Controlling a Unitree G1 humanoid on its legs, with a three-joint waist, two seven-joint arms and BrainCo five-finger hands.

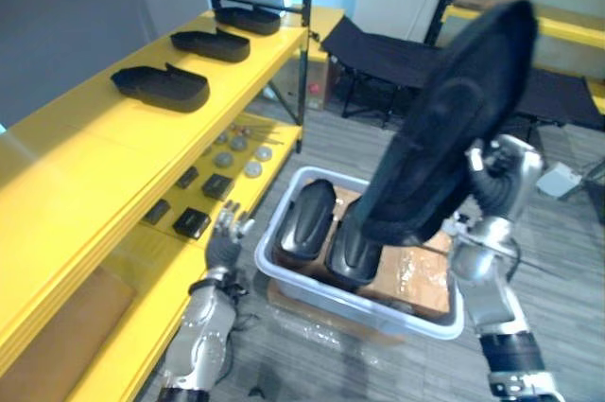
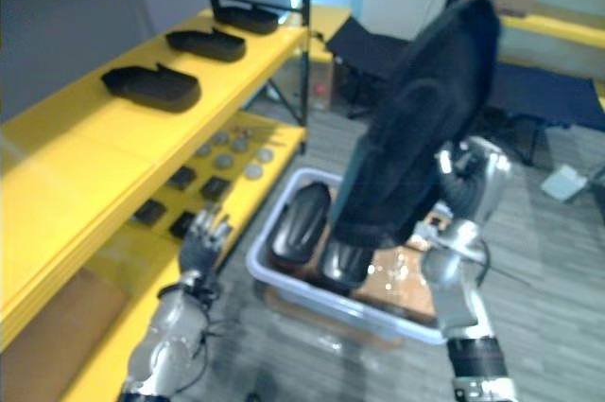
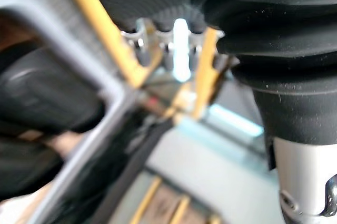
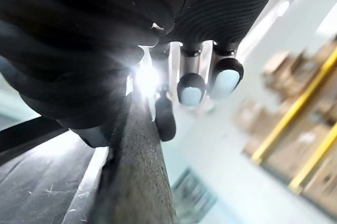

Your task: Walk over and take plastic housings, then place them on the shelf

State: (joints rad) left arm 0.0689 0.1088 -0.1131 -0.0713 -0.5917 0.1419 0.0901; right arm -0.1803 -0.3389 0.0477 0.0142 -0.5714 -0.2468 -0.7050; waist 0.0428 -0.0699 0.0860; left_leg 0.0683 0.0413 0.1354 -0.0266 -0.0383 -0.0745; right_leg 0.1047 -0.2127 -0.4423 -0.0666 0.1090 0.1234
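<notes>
Carrying the housing (image 1: 454,118) to the shelf (image 1: 85,151) appeared to be the step in hand.

1. Hand state. Your right hand (image 1: 496,175) gripped the housing by one edge, with fingers (image 4: 190,88) curled over the rim. The part stood tilted and high above the bin (image 1: 274,249). Your left hand (image 1: 227,230) hung low beside the lower shelf level, fingers relaxed and apart, holding nothing.

2. Stock. Three parts lay in a row on the top level: a near part (image 1: 161,87), a middle part (image 1: 210,43) and a far part (image 1: 248,18). Two spare parts (image 1: 307,218) sat side by side in the bin.

3. Target. The bare yellow surface on your side of the near part looked like the natural place to continue the row.

4. Procedure. You probably needed to turn toward the shelf before lowering, because the raised housing covered much of your view of the bin. A one-edge grip on so long a part could let it swing, so a slow, level sweep was advisable. You were best advised to bring the long side parallel to the parts in the row and set it flat, well apart from the near part. Releasing the fingers was advisable only once the shelf carried the weight.

5. Caution. The left hand was close to the small items (image 1: 222,184) on the lower level, so you were safer keeping it clear of them.
</notes>
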